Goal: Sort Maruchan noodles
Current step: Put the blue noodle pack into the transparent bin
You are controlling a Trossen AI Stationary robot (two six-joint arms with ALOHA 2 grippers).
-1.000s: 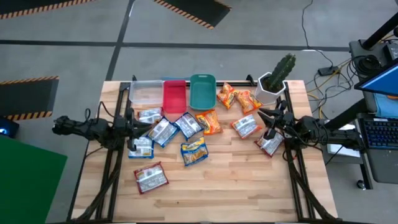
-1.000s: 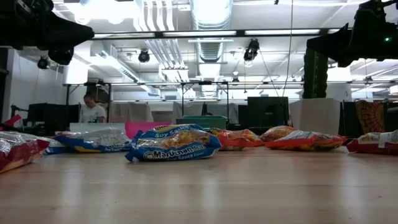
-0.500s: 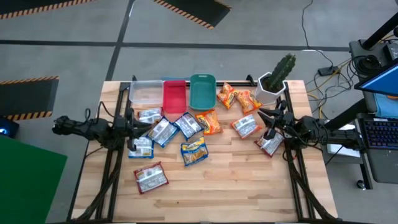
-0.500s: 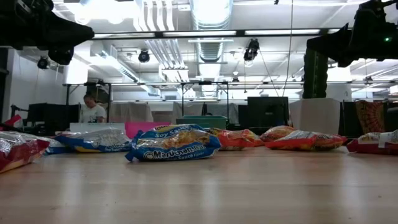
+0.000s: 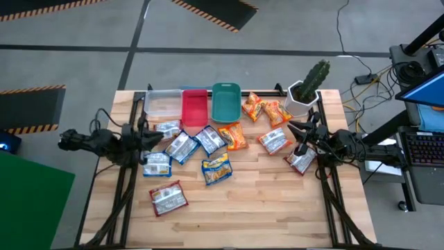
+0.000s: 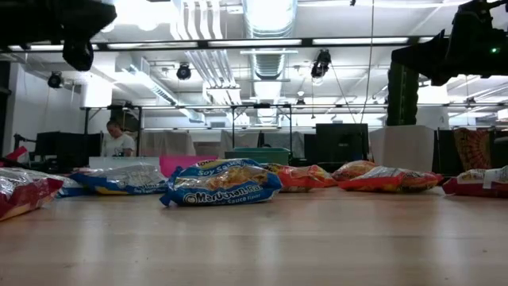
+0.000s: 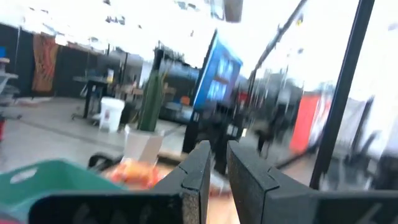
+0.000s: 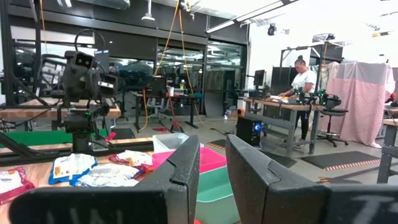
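Observation:
Several Maruchan noodle packets lie flat on the wooden table: blue ones (image 5: 182,147) (image 5: 216,169) left of centre, a red one (image 5: 168,198) nearer the front, orange ones (image 5: 233,136) (image 5: 277,112) toward the right, and a red-trimmed one (image 5: 301,161) by the right edge. In the low view a blue packet (image 6: 226,184) lies in front. My left gripper (image 5: 142,139) hangs over the blue packets at the table's left side, fingers (image 7: 219,168) shut and holding nothing. My right gripper (image 5: 302,137) hangs high over the right-hand packets, fingers (image 8: 212,165) partly open and holding nothing.
A clear bin (image 5: 163,103), a red bin (image 5: 195,107) and a teal bin (image 5: 225,101) stand side by side at the far edge. A cactus in a white pot (image 5: 305,94) stands at the far right corner. Bare wood (image 5: 263,201) lies toward the near edge. A person stands in the room behind.
My left gripper has drawn back a little toward the table's left edge and risen; its wrist view is blurred by the motion. The right arm and all packets have stayed where they were.

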